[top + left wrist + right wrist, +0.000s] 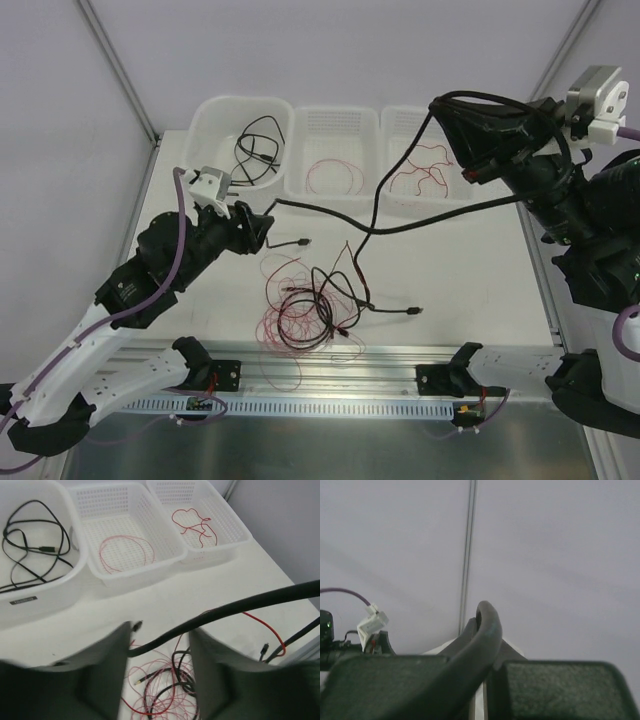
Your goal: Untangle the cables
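Observation:
A long black cable (330,212) hangs stretched above the table between my two grippers. My right gripper (447,108), raised at the back right, is shut on it; in the right wrist view the black cable (481,645) loops over the closed fingertips of the right gripper (482,630). My left gripper (262,228) stands open. In the left wrist view the left gripper (160,630) has a stretch of the cable lying loose between its spread fingers. A tangle of black, red and pinkish cables (305,315) lies on the table below, and the tangle (170,680) also shows under the jaws.
Three white containers line the back edge. The left bin (215,115) holds a black cable, the middle basket (335,120) a pinkish wire loop, the right basket (400,125) a red wire. Loose black plugs (415,312) lie beside the tangle. An aluminium rail (330,365) runs along the near edge.

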You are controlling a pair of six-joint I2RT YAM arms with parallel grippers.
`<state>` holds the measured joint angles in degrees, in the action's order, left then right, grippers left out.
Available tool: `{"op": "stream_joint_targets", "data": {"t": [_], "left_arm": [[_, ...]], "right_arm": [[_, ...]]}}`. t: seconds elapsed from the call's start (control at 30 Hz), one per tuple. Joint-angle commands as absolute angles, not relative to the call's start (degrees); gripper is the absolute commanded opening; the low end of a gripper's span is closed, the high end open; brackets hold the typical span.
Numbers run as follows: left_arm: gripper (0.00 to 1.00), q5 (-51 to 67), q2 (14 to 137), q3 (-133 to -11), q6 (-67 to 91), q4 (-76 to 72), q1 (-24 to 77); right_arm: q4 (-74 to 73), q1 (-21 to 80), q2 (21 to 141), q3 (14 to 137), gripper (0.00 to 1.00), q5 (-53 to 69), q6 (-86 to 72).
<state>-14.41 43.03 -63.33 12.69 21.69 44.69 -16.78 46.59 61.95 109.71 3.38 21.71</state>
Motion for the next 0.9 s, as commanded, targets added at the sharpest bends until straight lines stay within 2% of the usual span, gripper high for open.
{"op": "stream_joint_targets", "data": {"t": [0.0,0.1,0.23,0.27,0.33,0.4,0.63,0.87], "left_arm": [[0.58,-14.15,44.12,-62.23,13.89,20.57,45.0],[0.85,-11.7,43.33,-62.4,14.32,20.57,45.0],[0.99,-4.5,40.7,-64.24,15.2,20.48,45.0],[0.99,1.78,40.52,-64.77,14.77,20.48,45.09],[0.99,7.01,40.95,-65.91,14.15,20.48,45.0],[0.99,12.71,41.92,-66.18,14.24,20.48,45.0],[0.99,16.16,50.7,-65.04,14.59,18.64,45.0],[0.97,20.03,55.45,-61.52,17.22,7.13,45.0]], "right_arm": [[-11.49,46.67,65.38,115.91,0.01,4.4,21.44],[-19.85,46.67,68.99,118.4,0.01,2.91,22.41],[-23.9,46.67,68.73,109.53,0.01,0.35,21.71],[-23.91,46.67,68.56,105.94,0.01,-1.3,20.75],[-23.21,46.67,68.47,102.59,0.01,-0.53,19.52],[-23.38,46.67,69.52,101.08,0.01,3.86,17.16],[-26.81,46.67,73.12,103.19,0.01,9.75,11.79],[-22.95,46.67,70.84,97.13,0.01,16.08,8.54]]}}
